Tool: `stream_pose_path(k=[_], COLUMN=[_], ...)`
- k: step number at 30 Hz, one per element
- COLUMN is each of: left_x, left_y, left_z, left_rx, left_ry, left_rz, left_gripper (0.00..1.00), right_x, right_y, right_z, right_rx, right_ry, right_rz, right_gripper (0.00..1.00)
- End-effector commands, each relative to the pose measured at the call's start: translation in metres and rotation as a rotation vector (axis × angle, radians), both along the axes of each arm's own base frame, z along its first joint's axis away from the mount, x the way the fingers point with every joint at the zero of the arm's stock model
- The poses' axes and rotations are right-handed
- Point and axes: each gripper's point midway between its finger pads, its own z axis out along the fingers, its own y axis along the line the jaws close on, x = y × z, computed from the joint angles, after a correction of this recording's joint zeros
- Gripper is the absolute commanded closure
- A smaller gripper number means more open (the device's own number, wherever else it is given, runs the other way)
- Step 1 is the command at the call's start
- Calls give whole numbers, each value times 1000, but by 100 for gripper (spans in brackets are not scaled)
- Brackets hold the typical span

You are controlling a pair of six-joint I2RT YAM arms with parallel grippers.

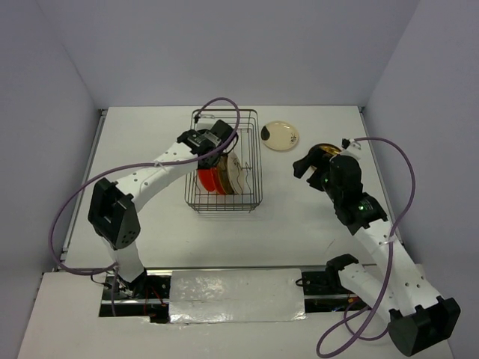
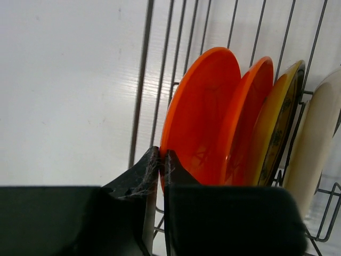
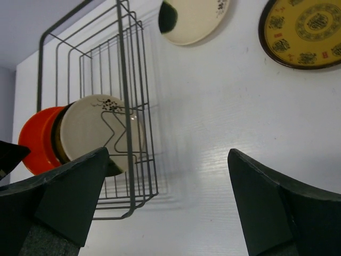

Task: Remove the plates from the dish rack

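Note:
The dish rack (image 1: 259, 157) stands mid-table with several plates upright in it. In the left wrist view they run orange plate (image 2: 205, 112), second orange plate (image 2: 249, 112), yellow-and-brown plate (image 2: 279, 122), cream plate (image 2: 319, 133). My left gripper (image 2: 161, 154) reaches into the rack (image 2: 139, 90) from above, and its jaws pinch the rim of the first orange plate. My right gripper (image 3: 168, 152) hangs open over bare table to the right of the rack (image 3: 122, 53). A blotched cream plate (image 3: 192, 18) and a yellow plate with a brown rim (image 3: 306, 32) lie flat on the table.
In the top view the blotched cream plate (image 1: 281, 135) lies just right of the rack's far corner. The yellow plate (image 1: 323, 151) beside it is partly hidden under my right gripper (image 1: 305, 166). Walls close off the table at the back and both sides.

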Motion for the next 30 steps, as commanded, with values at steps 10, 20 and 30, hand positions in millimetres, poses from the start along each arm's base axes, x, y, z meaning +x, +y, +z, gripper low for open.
stream_pose_path(k=[10,20,30], left_x=[-38,-96,-82], left_y=[31,-45,-66], left_z=[153,223,198], left_rx=[-77,-711,-708], left_ry=[-274,-477,-410], left_rz=[36,-462,-477], left_gripper=[100,100,72], right_x=[-11,4,2], right_y=[133,194,174], right_z=[87,97,92], right_rx=[247,333,420], right_ry=[-344,-318,-291], right_rz=[737,912,847], right_gripper=[0,2,100])
